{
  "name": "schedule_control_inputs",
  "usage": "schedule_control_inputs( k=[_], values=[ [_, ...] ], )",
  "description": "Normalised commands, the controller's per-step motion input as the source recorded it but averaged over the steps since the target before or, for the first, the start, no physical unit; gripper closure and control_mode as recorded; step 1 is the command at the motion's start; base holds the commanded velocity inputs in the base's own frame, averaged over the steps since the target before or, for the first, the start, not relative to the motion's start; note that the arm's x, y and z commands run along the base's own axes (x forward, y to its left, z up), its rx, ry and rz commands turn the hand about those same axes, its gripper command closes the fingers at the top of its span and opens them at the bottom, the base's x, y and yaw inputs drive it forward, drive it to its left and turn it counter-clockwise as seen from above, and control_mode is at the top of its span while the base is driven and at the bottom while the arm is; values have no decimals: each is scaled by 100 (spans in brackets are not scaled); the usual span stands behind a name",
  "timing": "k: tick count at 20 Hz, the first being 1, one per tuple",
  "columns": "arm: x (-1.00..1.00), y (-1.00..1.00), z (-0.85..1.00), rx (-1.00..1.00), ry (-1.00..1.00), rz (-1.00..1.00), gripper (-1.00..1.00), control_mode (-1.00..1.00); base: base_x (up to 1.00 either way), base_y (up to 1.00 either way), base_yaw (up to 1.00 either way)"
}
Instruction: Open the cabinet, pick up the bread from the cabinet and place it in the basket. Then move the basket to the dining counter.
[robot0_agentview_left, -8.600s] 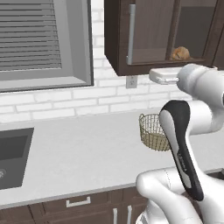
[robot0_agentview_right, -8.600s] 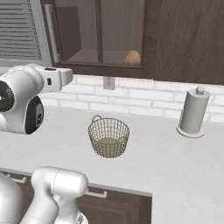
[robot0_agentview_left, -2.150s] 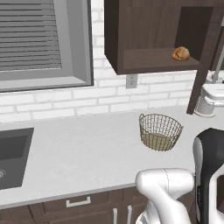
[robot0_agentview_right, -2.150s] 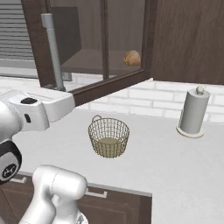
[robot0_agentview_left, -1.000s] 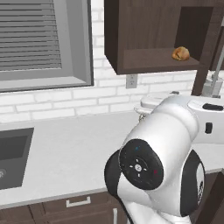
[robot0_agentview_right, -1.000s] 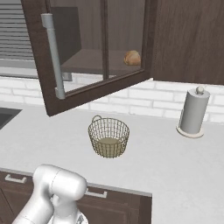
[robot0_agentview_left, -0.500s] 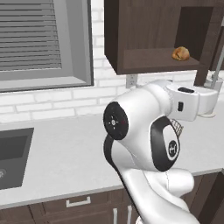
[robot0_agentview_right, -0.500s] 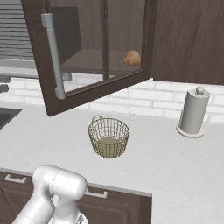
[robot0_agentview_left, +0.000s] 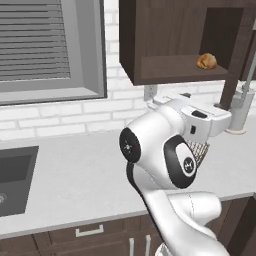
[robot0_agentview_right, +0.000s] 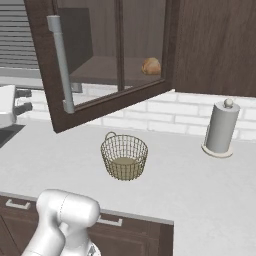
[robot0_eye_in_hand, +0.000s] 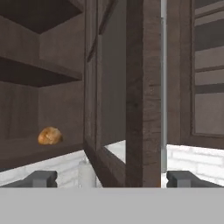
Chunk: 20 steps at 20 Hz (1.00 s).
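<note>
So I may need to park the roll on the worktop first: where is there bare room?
Bare worktop lies between the basket and the paper towel holder, and in front of both. Between the sink and the arm is free too. It is tight under the open cabinet door.

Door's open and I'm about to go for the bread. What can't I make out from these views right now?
- Basket, left base view: mostly hidden behind the arm; only a patch of mesh shows.
- Bread, right base view: seen only through the door's dark glass, so its outline is dim.
- Pincer, hand view: only the two tips rise above the bottom band; the rest is cut off.
- Cabinet, left base view: top cut by the frame edge.
</note>
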Motion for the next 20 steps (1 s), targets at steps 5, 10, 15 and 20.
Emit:
schedule_control_inputs(
  k=[5,10,15,20],
  values=[
    [45,-7,0,0,-1,-8,-100,-100,0,0,0],
    [4,-54,0,0,0,-17,-100,-100,0,0,0],
    [-6,-73,0,0,0,-20,-100,-100,0,0,0],
    [-10,-82,0,0,0,-26,-100,-100,0,0,0]
  ],
)
